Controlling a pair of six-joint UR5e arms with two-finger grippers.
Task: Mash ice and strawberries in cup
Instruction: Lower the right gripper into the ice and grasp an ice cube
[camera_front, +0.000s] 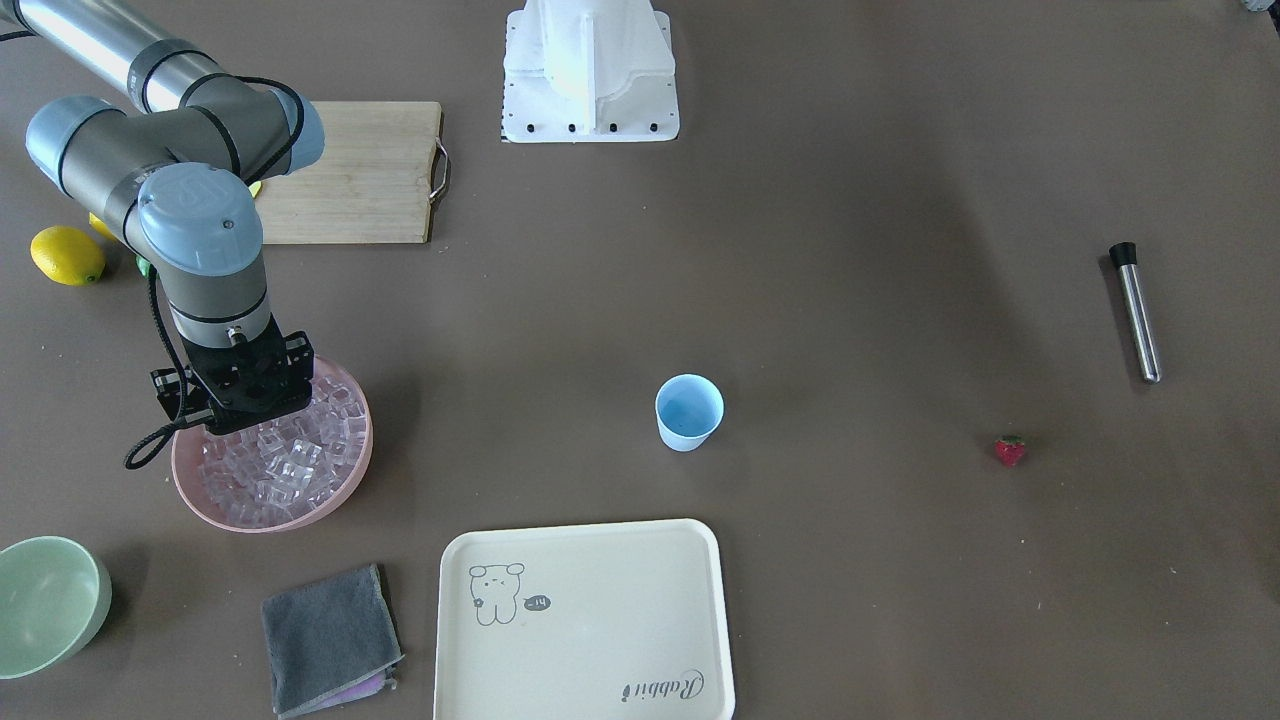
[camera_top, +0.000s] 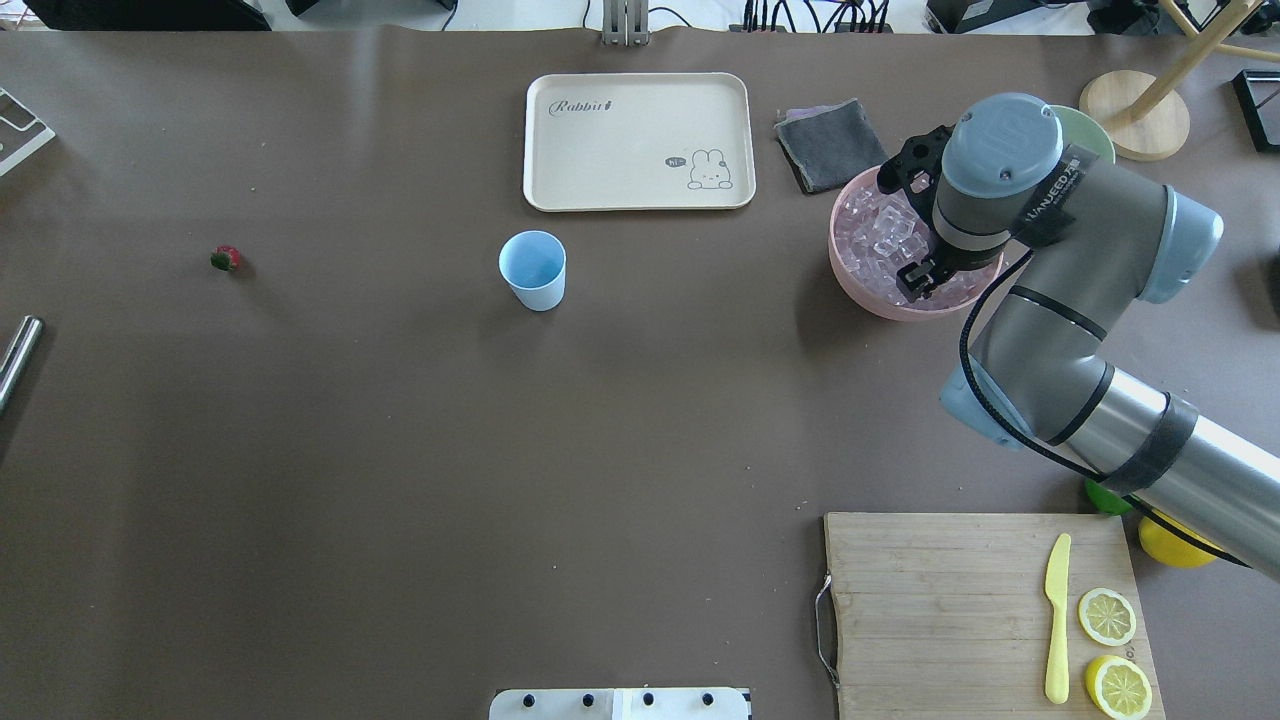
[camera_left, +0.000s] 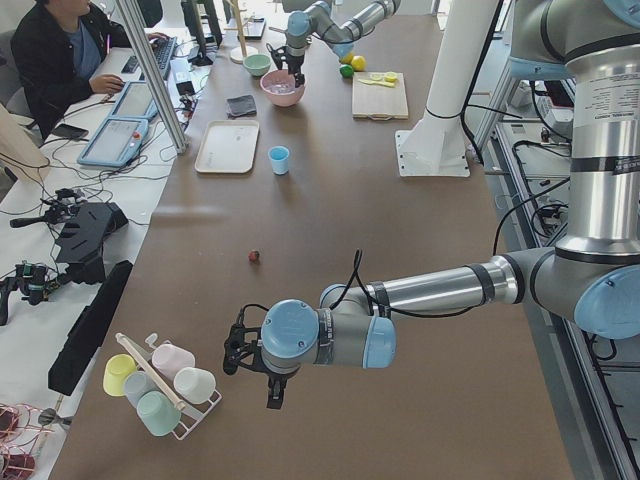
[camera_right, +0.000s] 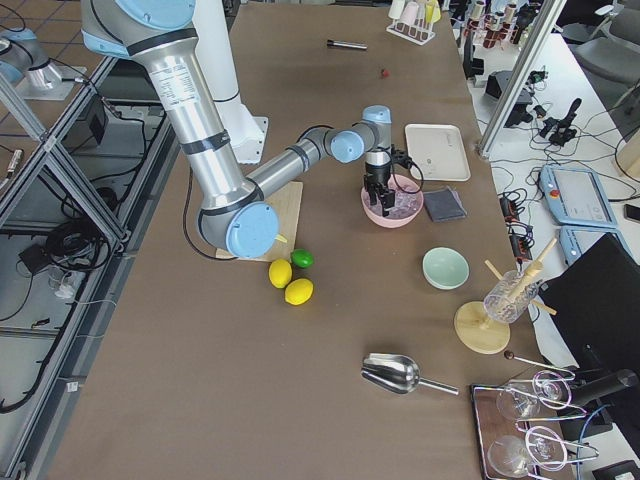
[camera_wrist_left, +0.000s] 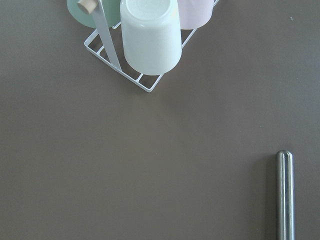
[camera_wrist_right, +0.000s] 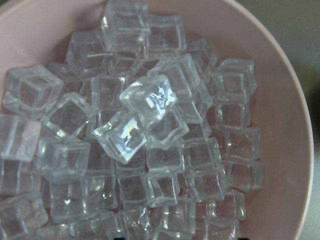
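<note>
Now | right gripper is hanging over small clear glassy ice cubes heaped in a round pink plastic bowl, jaws hidden, can't tell grip | cubes are looking hard, slick, light: I'd be pinching the top cube by flat faces | pale blue plastic cup is sitting well apart

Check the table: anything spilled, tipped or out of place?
Nothing stands out. The ice sits inside the pink bowl, with no cubes on the table; the cup stands upright and empty; the strawberry lies alone.
</note>
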